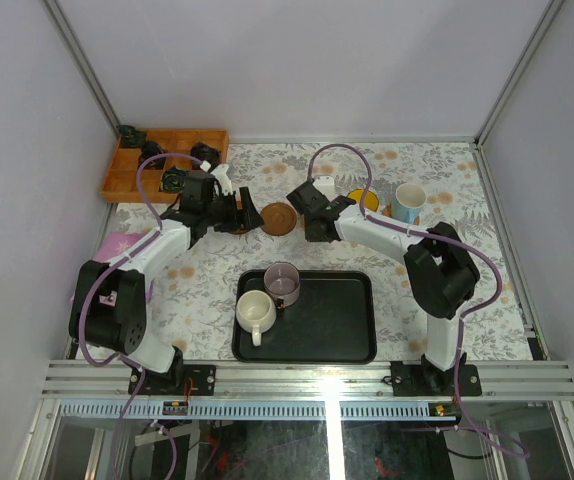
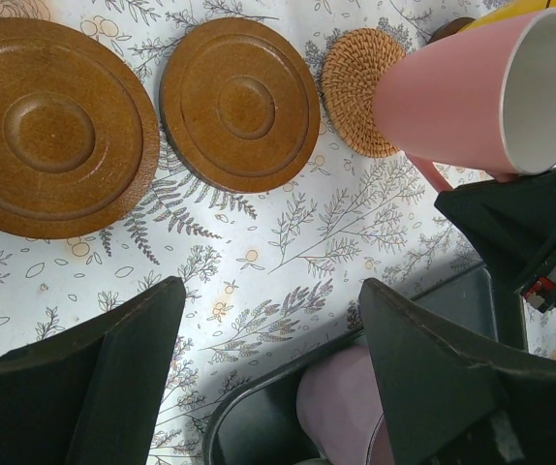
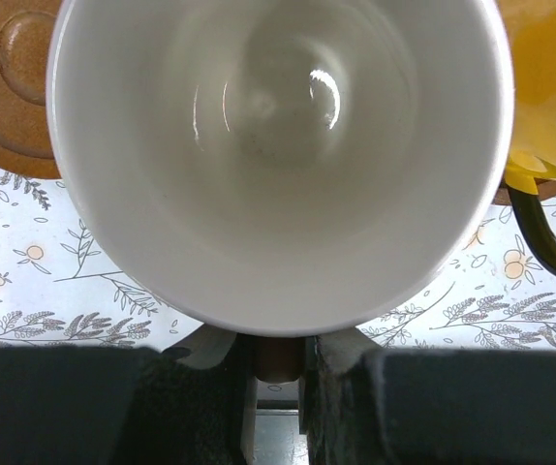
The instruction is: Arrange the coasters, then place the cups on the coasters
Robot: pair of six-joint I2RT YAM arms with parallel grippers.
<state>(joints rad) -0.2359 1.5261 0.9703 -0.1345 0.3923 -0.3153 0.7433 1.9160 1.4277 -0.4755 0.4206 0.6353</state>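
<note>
The right gripper (image 3: 278,356) is clenching the pink mug (image 3: 278,165). Its two dark fingers are pinching the mug's handle, with only a narrow gap between them. The mug's pale inside is facing straight into the right wrist camera and filling most of that view. In the left wrist view the mug is hanging from the gripper with its handle on the gripper's side, partly overlapping the woven coaster (image 2: 355,92). Whether its base is touching the floral tablecloth (image 2: 288,232) cannot be told.

The yellow mug (image 3: 544,87) is standing just beside the pink mug on its right. A wooden coaster (image 3: 7,87) is lying just beyond the pink mug's left edge.

The left gripper (image 2: 273,291) is hanging released, its jaws standing wide apart with nothing between them but bare tablecloth. Beyond its fingertips (image 2: 123,368) a second wooden coaster (image 2: 55,126) and a third wooden coaster (image 2: 239,102) are lying flat, close to each other but apart. The woven coaster is lying next in that row. The pink mug is off to one side of the left gripper, near it but not touching it.

The black tray (image 1: 342,335) is sitting near the arm bases, carrying the cream mug (image 1: 256,312) and the mauve mug (image 1: 282,283) side by side. The light blue mug (image 1: 409,202) is standing on a coaster beyond the yellow mug, well apart from both grippers.
</note>
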